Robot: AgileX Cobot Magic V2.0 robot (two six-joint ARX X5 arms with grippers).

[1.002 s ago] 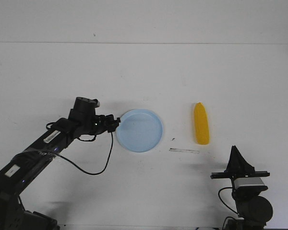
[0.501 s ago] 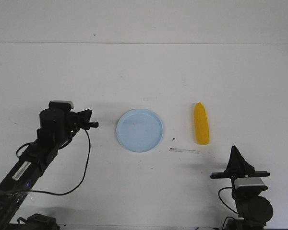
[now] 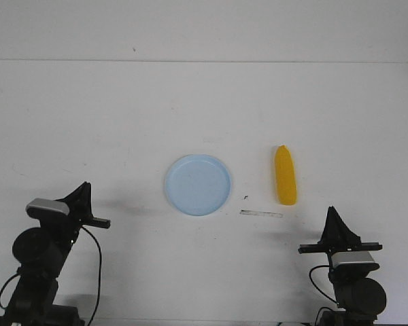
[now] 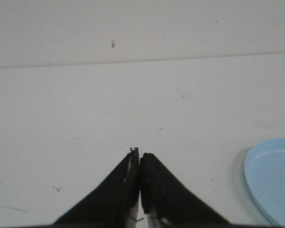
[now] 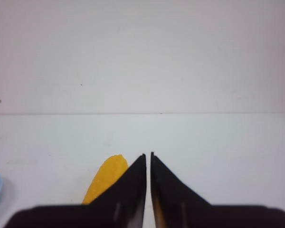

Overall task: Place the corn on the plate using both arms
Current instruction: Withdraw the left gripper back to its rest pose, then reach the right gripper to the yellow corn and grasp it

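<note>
We see the left gripper (image 3: 87,192) moving well above the table at about 8 o'clock from the plate (image 3: 198,185), its two fingers (image 4: 154,187) pressed tip to tip with nothing between them and touching nothing on the table (image 3: 204,102). Our right gripper (image 3: 332,214) sits at roughly 4 o'clock from the plate; its fingers (image 5: 133,183) are drawn together too, only a hairline slit showing, and they hold nothing. The corn (image 3: 285,175) lies on the table at 3 o'clock from the plate, apart from its rim, its tapered end pointing away from us. In the right wrist view the corn (image 5: 107,178) shows just beyond the closed fingertips, partly hidden by them.
</note>
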